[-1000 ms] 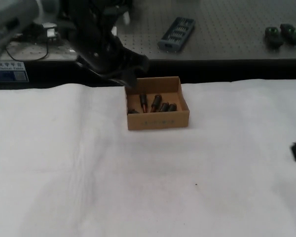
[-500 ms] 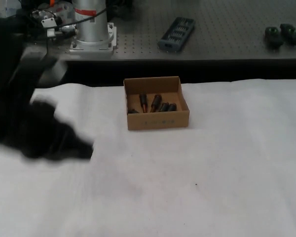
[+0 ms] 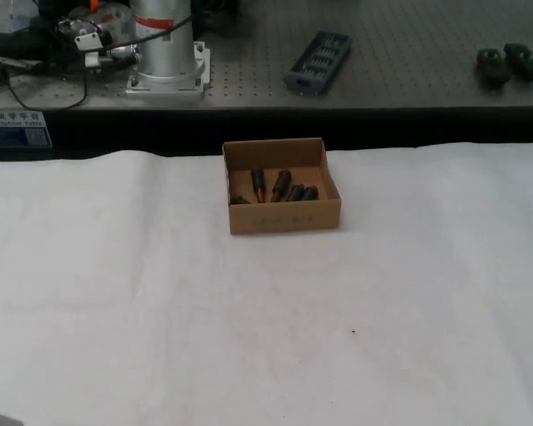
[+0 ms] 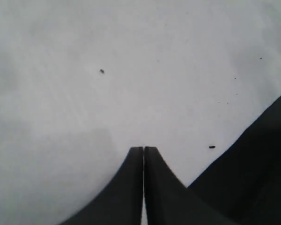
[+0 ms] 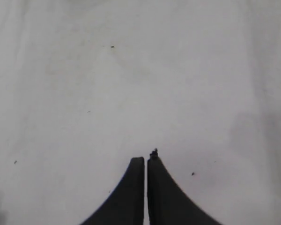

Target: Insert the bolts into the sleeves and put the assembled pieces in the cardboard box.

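One dark arm, over the cardboard box (image 3: 284, 216) a second ago, has swept away to the left. The box sits unmoved on the white cloth (image 3: 249, 319), with several assembled pieces (image 3: 282, 185) lying inside. Behind it, a blue tray (image 3: 317, 60) and a metal post (image 3: 164, 44) stand on the dark bench (image 3: 409, 53).

In the left wrist view, the left gripper (image 4: 144, 154) has its fingers pressed together above the cloth.

In the right wrist view, the right gripper (image 5: 145, 161) is likewise closed tight.

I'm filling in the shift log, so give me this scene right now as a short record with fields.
box: cardboard box, open top, on the white cloth
contents: several dark pieces lying inside
left end effector: shut, holding nothing, over cloth
right end effector: shut, holding nothing, over cloth
behind: blue rack on the grey bench
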